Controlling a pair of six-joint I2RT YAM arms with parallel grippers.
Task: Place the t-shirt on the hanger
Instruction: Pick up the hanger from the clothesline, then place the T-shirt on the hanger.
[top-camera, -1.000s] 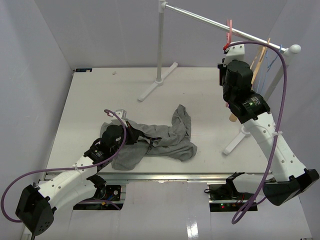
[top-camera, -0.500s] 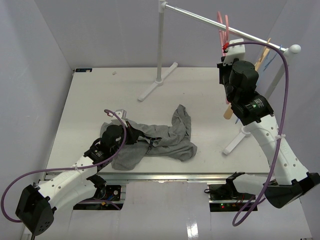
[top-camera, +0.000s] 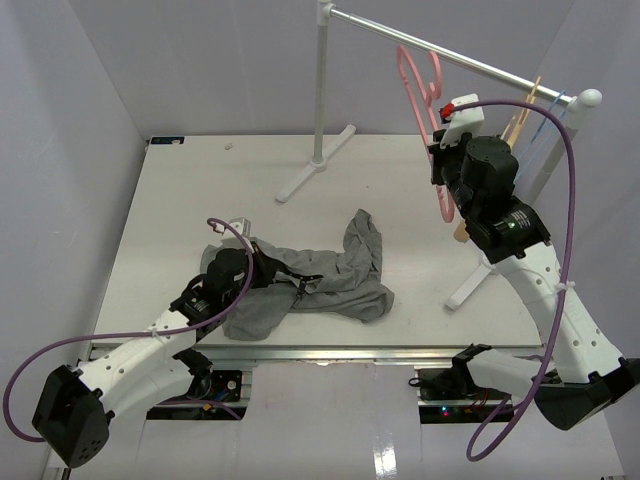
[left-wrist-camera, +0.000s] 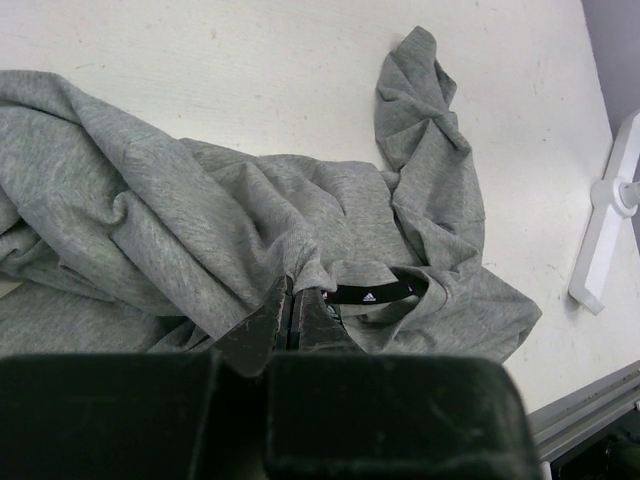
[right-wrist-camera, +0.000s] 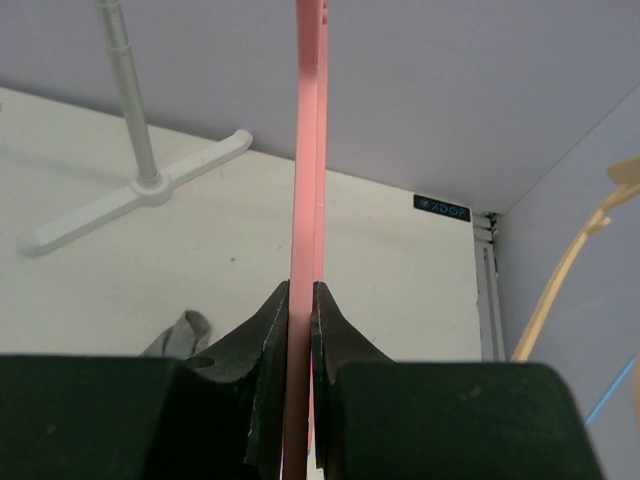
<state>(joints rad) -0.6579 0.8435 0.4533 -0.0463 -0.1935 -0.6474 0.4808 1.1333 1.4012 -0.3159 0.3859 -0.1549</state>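
Note:
The grey t-shirt (top-camera: 335, 275) lies crumpled on the table near the front edge. It fills the left wrist view (left-wrist-camera: 200, 230), its black collar label showing. My left gripper (top-camera: 283, 275) is shut on a fold of the t-shirt beside the collar (left-wrist-camera: 293, 295). My right gripper (top-camera: 440, 170) is shut on the pink hanger (top-camera: 410, 85) and holds it up near the rail (top-camera: 390, 30). The hanger's hook is close to the rail, and I cannot tell if they touch. In the right wrist view the hanger (right-wrist-camera: 308, 120) runs edge-on between my jaws (right-wrist-camera: 300, 290).
A tan wooden hanger (top-camera: 515, 125) and a thin blue wire hanger (top-camera: 548, 115) hang at the rail's right end. The rack's white feet stand at the back middle (top-camera: 315, 165) and at the right (top-camera: 475, 280). Grey walls enclose the table.

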